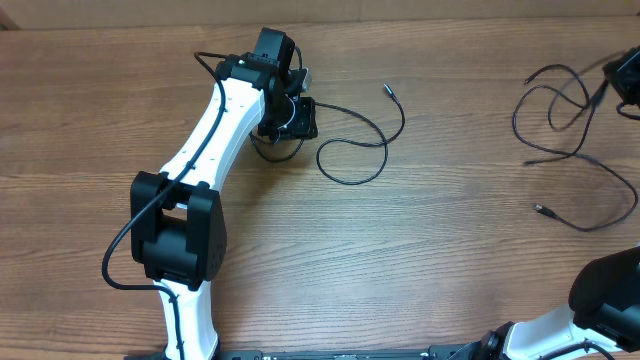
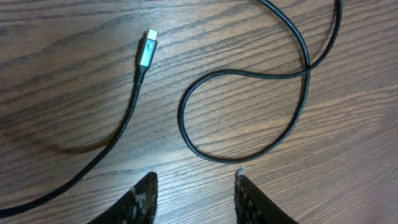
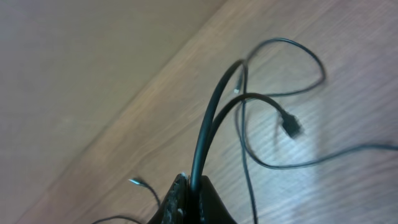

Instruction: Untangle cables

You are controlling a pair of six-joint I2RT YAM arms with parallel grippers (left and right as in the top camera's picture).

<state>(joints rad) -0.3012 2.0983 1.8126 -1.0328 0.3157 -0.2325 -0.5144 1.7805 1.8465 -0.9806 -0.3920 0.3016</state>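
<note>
One thin black cable lies in a loop at the table's upper middle, its plug end to the right. In the left wrist view this cable makes a loop ahead of the fingers, and a silver plug lies to the upper left. My left gripper is open and empty well above the wood, short of the loop. More black cables tangle at the far right. My right gripper is shut on a doubled black cable and holds it above the table.
A loose plug end lies on the wood at the right. In the right wrist view a dark plug hangs among thin strands, and another plug tip lies at the lower left. The table's far edge runs diagonally there.
</note>
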